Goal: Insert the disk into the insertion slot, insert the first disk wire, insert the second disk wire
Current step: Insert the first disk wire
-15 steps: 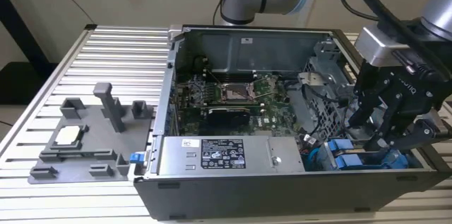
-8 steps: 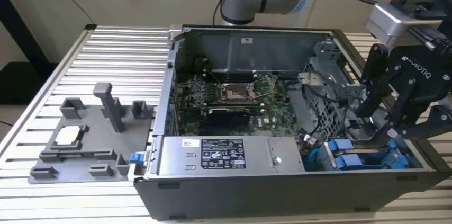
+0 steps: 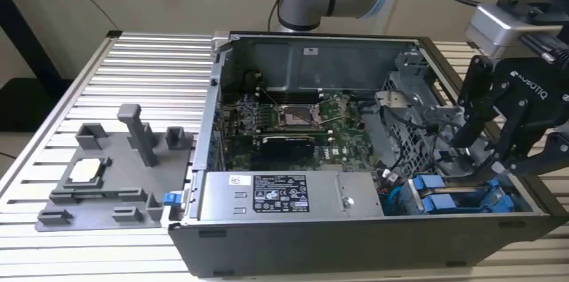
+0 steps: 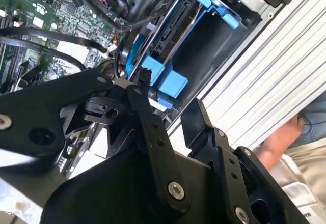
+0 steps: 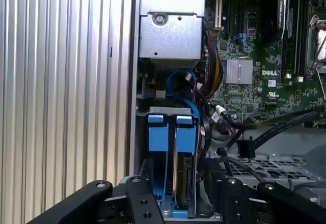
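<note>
table: slatted aluminium bench, everything sits on this.
case: open computer case on the table, lid off, board and bays all showing.
gripper: hanging over the case's drive corner, fingers spread apart with nothing between them (empty-handed, basically).
insertion slot: grey sheet-metal bay in that same corner of the case, right under the gripper.
disk: silver-grey drive in a bright blue frame, standing on edge inside the slot, just beside the other blue carrier. Looks fully seated to me.
wire: black lead with a plug end, loose inside the case near the slot, apart from the disk.
step: I'd say the disk part is done and it's on the first wire.
needs: my guess is a narrow pinch on that plug and square aim at the disk's connector edge, since it's cramped in there.
</note>
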Robot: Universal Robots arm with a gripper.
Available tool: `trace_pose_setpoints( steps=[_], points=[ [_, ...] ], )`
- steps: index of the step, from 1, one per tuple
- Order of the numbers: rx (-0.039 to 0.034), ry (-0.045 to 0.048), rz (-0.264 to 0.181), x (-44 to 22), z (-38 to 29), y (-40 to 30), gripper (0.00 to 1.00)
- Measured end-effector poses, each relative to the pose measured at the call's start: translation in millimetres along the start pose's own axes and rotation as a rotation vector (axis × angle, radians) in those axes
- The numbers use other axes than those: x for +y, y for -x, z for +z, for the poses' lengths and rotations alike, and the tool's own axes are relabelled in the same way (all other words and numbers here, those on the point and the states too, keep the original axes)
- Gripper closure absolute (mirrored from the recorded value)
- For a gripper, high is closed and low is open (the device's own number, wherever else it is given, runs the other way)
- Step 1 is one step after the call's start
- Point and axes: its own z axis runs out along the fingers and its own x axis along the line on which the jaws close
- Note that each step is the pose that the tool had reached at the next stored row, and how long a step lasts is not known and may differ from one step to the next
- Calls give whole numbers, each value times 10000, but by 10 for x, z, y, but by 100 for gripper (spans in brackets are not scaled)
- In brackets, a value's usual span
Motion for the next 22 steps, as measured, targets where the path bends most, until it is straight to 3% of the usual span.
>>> trace_pose_setpoints(
  steps=[6,14,22],
  points=[
    [1,0,-29,-109,-4,-3,47],
    [2,-7,-48,-302,-10,10,47],
    [-12,-147,-48,-438,-8,57,47]
  ],
)
